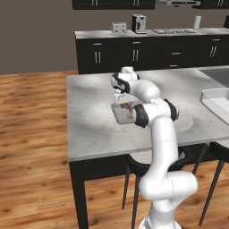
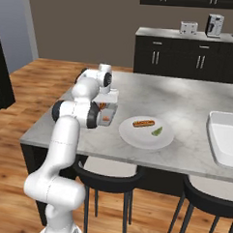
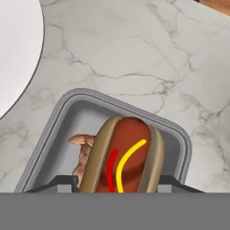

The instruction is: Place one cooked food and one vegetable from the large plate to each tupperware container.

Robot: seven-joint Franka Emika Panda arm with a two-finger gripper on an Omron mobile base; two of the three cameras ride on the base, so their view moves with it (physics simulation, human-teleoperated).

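Note:
A hot dog (image 3: pixel 123 157) with red and yellow sauce lines sits between my gripper's (image 3: pixel 117 182) fingers, and the gripper is shut on it. It hangs low over the small grey tupperware container (image 3: pixel 58 121), where a brown food piece (image 3: pixel 83 148) lies at the left. The right base view has the gripper (image 2: pixel 106 108) over that container (image 2: pixel 108 119), left of the large plate (image 2: pixel 146 139). On the plate are a second hot dog (image 2: pixel 143 123) and a green vegetable (image 2: pixel 157 131). The white tupperware container (image 2: pixel 224 138) stands at the far right.
The containers and plate stand on a marble island counter (image 1: pixel 89 116) with dark stools under its near edge (image 2: pixel 108 178). The plate's rim (image 3: pixel 18 49) is close to the grey container. Dark cabinets with a toaster (image 1: pixel 118 27) and coffee machine (image 1: pixel 139 23) line the back wall.

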